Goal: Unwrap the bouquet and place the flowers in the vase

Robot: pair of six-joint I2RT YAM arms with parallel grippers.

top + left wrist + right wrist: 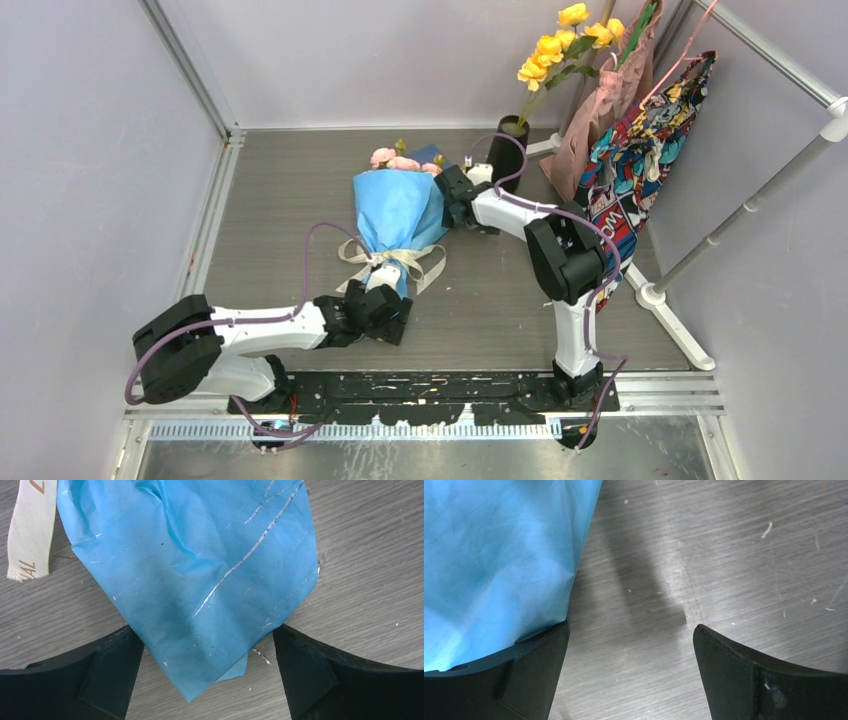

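Bouquet (pixel 398 205) lies flat mid-table, closer to the far edge than the near one. The wide end w/ the flowers (pixel 402 160) points to the far edge, the narrow tail to the near edge. Blue paper (pixel 200 570) is wrapped on and the cream ribbon (pixel 392 262) is tied at the waist of the cone, tails spread on the table (pixel 290 190) on both sides.

L gripper (pixel 205 645) sits at the tail end, near-edge side. From the left wrist cam we see its jaws wide apart, the pointed paper tip lying between them and nothing clamped. The paper edge runs right along the one finger (pixel 105 675); we cannot tell if it touches.

R gripper (pixel 631 627) is at the bouquet's right flank, up by the wide end. Its jaws are also spread, w/ bare table between them. The paper overlaps one finger on the bouquet side; not gripped.

Vase (pixel 506 152) stands upright by the far edge, right of ctr, just beyond the R gripper. Yellow flowers (pixel 565 42) appear to stand in it. Patterned bags (pixel 640 140) hang on a rack past the right edge.
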